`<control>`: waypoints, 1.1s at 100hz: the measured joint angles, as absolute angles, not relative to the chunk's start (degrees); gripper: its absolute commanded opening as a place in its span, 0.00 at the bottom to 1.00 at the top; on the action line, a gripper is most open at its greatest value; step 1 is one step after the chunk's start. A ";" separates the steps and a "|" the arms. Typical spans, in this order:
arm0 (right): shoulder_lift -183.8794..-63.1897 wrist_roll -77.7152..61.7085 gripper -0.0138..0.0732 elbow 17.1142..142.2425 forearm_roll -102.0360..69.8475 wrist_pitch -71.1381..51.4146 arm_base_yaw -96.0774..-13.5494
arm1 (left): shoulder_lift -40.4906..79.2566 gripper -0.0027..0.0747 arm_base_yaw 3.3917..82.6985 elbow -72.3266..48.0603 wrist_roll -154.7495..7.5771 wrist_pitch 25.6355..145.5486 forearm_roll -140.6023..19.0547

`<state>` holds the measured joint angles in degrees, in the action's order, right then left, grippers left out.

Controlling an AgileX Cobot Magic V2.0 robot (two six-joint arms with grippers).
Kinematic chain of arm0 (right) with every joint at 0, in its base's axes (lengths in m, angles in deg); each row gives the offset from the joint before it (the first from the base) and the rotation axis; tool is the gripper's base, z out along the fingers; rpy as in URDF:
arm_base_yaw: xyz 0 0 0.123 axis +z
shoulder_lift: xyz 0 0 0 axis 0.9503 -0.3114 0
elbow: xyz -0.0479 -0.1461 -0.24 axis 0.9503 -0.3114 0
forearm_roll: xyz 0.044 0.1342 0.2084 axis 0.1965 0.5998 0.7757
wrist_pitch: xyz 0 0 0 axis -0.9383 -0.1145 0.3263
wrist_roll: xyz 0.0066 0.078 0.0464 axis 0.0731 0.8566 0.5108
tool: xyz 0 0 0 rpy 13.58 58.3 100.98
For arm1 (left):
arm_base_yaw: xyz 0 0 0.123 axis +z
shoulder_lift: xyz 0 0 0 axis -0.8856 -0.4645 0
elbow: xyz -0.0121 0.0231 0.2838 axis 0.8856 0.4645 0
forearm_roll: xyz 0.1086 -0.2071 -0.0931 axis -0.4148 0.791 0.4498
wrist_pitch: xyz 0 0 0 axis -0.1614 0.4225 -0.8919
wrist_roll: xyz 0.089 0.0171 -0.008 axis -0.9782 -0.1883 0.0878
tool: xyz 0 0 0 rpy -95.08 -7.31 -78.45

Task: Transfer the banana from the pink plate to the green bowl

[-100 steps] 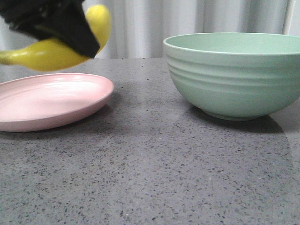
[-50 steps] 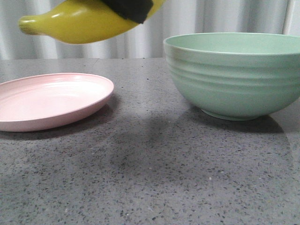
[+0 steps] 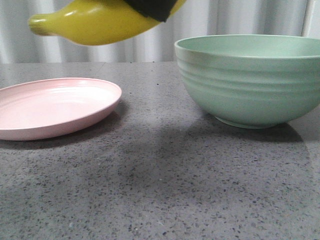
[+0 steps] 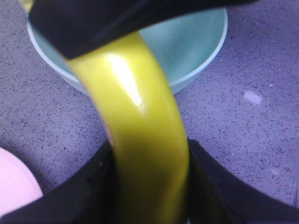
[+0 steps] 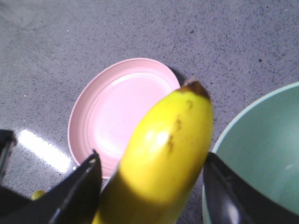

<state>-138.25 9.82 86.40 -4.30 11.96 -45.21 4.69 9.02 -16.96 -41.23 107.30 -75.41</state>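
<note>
Yellow banana [image 3: 97, 21] is held in the air, above the gap between the pink plate [image 3: 55, 107] and the green bowl [image 3: 250, 80] — well clear of both. Both wrist views show black fingers pressed against its sides: the left gripper [image 4: 149, 172] and the right gripper [image 5: 152, 186] each appear clenched on it. Height seems chosen to clear the bowl's tall rim — the plate lies bare, the bowl unfilled.

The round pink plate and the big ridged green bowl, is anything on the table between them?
No. In the front view, only bare speckled grey table lies between the shallow pale-pink plate and the deep mint-green bowl. The glossy yellow banana hangs above, gripped.
</note>
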 measured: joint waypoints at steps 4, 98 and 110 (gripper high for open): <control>-139.03 9.82 0.59 86.52 -3.82 11.91 -45.21 | 4.69 0.01 9.02 -16.96 -41.23 107.30 -75.41; -139.29 9.69 0.07 88.65 -2.85 10.02 -51.96 | 12.99 0.59 13.09 -16.96 -41.36 105.98 -75.75; -138.59 9.67 0.07 89.30 -3.23 9.83 -57.25 | 16.31 0.59 14.38 -16.96 -41.36 105.98 -75.75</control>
